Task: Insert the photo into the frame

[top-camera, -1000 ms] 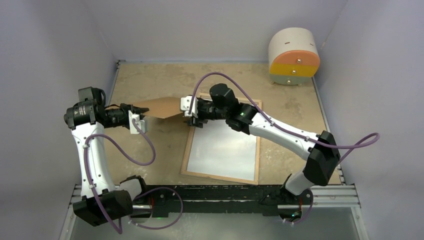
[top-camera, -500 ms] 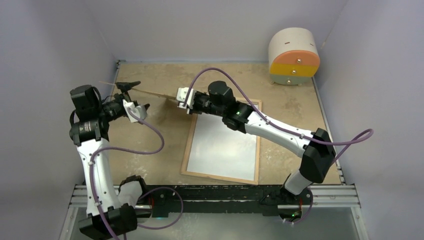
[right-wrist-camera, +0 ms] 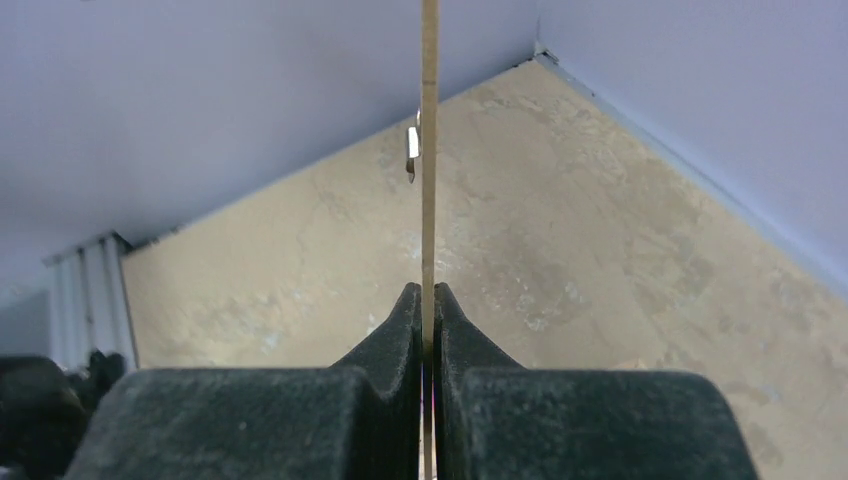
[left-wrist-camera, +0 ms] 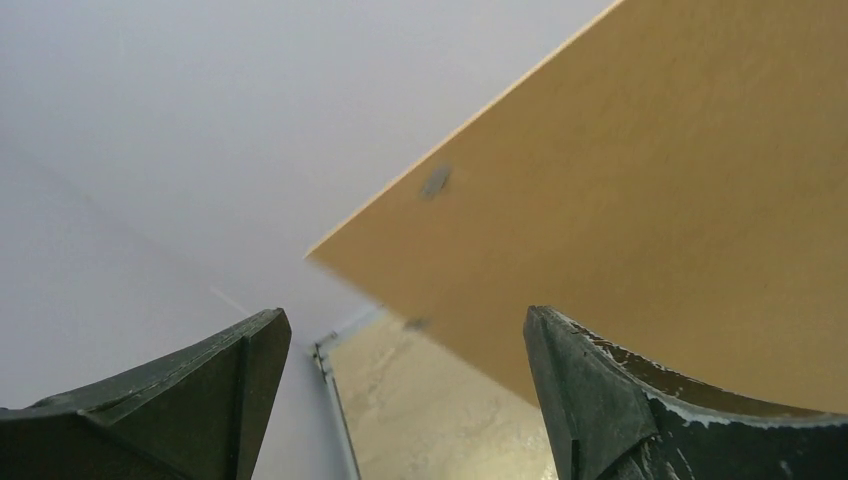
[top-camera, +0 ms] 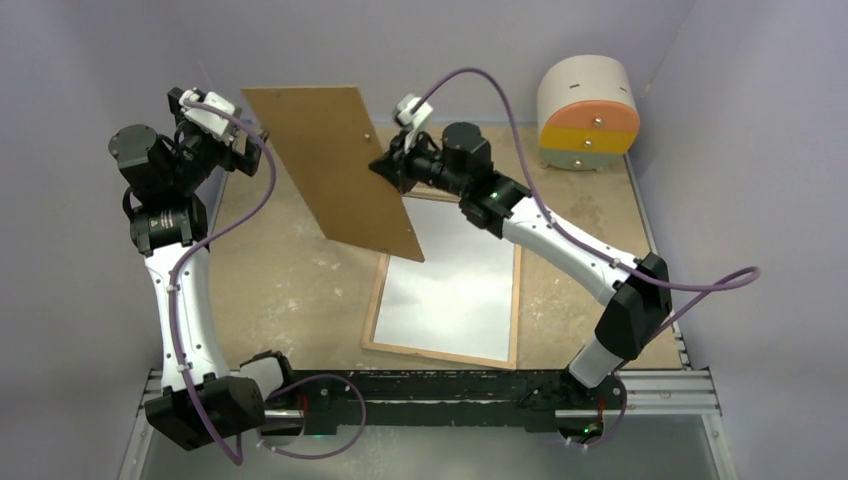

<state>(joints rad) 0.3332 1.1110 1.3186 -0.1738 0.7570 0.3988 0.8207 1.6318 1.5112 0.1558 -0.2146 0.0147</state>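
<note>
Aloft, plain brown rectangular hardboard sheet [top-camera: 335,165], right gripper [right-wrist-camera: 425,310] clamped on its edge, left gripper [left-wrist-camera: 402,318] spread wide alongside, thin wood-edged picture frame [top-camera: 517,300] flat below

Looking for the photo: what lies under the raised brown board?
Only the frame, pale inside its wood-coloured rim, lies flat on the table. The board hides its far left corner, so that patch cannot be checked.

My tan table [top-camera: 290,290] is carrying 2 things: frame [top-camera: 447,300] lying flat nr centre, round drawer box [top-camera: 588,110] sitting far-right corner.
</note>
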